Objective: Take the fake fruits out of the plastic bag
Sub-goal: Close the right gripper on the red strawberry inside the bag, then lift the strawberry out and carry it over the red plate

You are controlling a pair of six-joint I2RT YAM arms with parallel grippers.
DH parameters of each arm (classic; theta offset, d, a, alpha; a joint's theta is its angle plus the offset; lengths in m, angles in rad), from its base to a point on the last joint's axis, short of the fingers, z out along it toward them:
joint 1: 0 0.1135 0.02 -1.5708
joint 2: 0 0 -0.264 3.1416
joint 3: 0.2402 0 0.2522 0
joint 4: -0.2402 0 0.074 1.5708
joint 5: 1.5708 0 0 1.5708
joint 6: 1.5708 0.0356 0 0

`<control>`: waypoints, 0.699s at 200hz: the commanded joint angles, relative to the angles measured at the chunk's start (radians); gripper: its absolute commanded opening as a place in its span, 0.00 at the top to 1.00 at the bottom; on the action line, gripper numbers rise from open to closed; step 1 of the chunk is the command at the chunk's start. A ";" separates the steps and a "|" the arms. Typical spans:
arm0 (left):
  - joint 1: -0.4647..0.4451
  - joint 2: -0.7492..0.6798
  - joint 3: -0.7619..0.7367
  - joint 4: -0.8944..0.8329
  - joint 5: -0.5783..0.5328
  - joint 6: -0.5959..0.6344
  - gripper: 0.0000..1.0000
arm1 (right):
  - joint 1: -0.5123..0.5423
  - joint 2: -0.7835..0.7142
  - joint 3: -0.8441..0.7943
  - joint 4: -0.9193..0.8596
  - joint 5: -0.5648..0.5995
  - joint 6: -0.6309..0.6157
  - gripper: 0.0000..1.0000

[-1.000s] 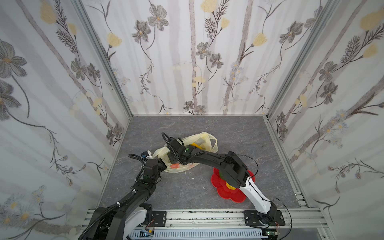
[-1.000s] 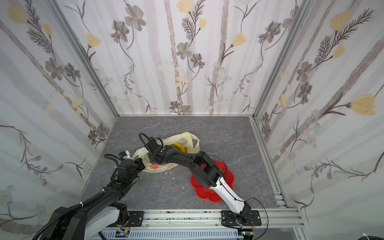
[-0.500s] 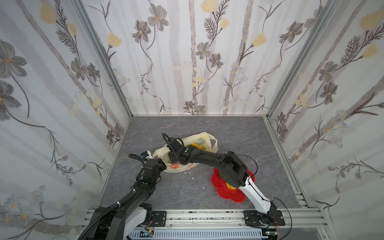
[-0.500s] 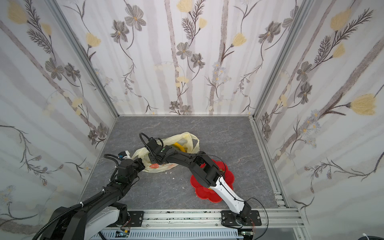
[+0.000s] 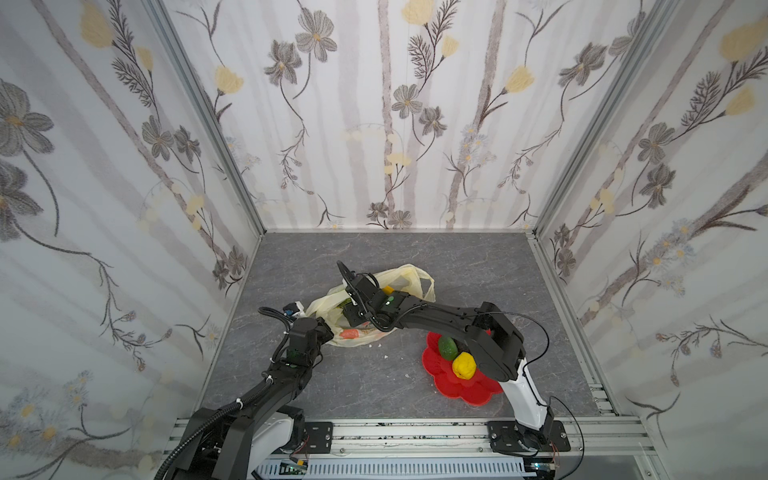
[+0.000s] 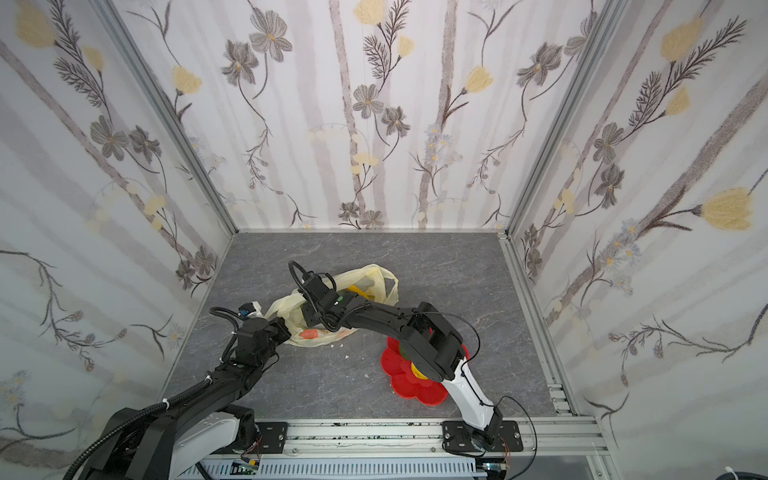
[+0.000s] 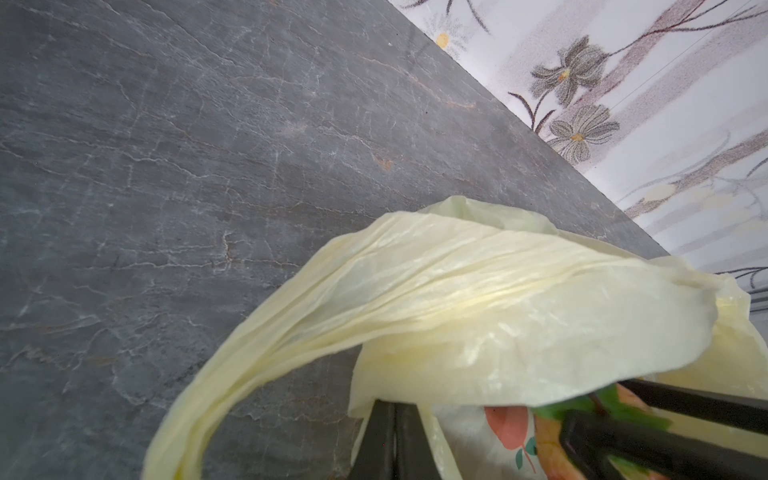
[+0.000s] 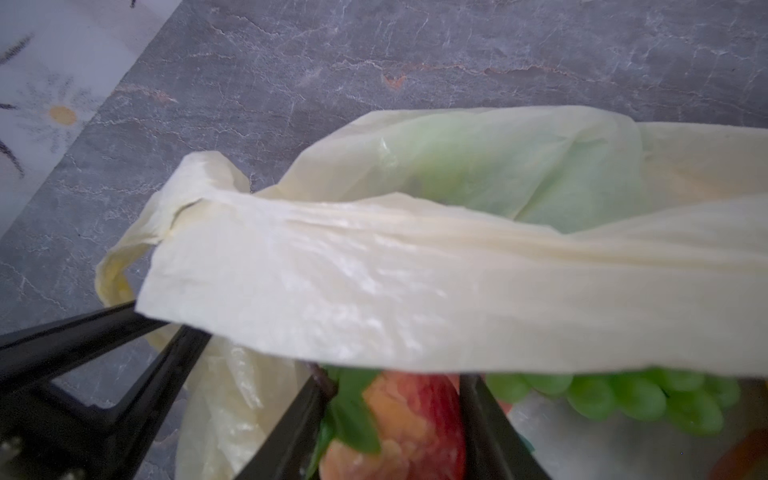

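The pale-yellow plastic bag (image 5: 409, 276) (image 6: 374, 276) lies crumpled left of the floor's middle. My left gripper (image 5: 328, 328) (image 7: 392, 405) is shut on the bag's near edge and holds the film (image 7: 457, 291) up. My right gripper (image 5: 351, 318) (image 8: 395, 386) reaches into the bag's mouth. Its jaws press both sides of a red-and-orange fruit (image 8: 415, 415) with a green leaf. A green grape bunch (image 8: 623, 399) lies beside it, and a yellow banana (image 5: 388, 289) shows deeper inside. A green avocado (image 5: 448, 347) and a yellow lemon (image 5: 463, 365) lie outside the bag.
The avocado and lemon rest on a red flower-shaped dish (image 5: 457, 386) (image 6: 407, 386) at the front right, partly under my right arm. Small white crumbs (image 5: 385, 356) lie between bag and dish. Papered walls close in three sides, with a metal rail along the front.
The right gripper's jaws have narrowed inside the bag. My right arm has risen and shifted to the right; the left arm and the bag stay about where they were.
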 commanded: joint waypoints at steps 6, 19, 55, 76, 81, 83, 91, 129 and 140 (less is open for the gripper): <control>0.001 0.006 0.010 0.039 0.001 0.007 1.00 | 0.002 -0.073 -0.086 0.148 -0.027 0.047 0.56; 0.000 0.012 0.013 0.041 0.008 0.008 1.00 | 0.001 -0.102 -0.124 0.180 -0.028 0.060 0.56; 0.000 0.026 0.017 0.044 0.022 0.012 1.00 | -0.009 -0.177 -0.214 0.254 -0.034 0.096 0.57; 0.001 0.029 0.020 0.046 0.026 0.014 1.00 | -0.025 -0.274 -0.320 0.328 -0.031 0.138 0.58; 0.001 0.030 0.018 0.045 0.027 0.014 1.00 | -0.031 -0.308 -0.360 0.356 -0.020 0.153 0.58; 0.002 0.031 0.019 0.044 0.027 0.014 1.00 | -0.031 -0.325 -0.379 0.374 -0.013 0.160 0.58; 0.002 0.031 0.020 0.047 0.025 0.013 1.00 | -0.038 -0.379 -0.461 0.445 0.012 0.183 0.58; 0.001 0.035 0.022 0.047 0.026 0.015 1.00 | -0.091 -0.621 -0.755 0.601 0.088 0.281 0.59; 0.002 0.035 0.022 0.048 0.027 0.016 1.00 | -0.095 -0.680 -0.813 0.608 0.118 0.298 0.59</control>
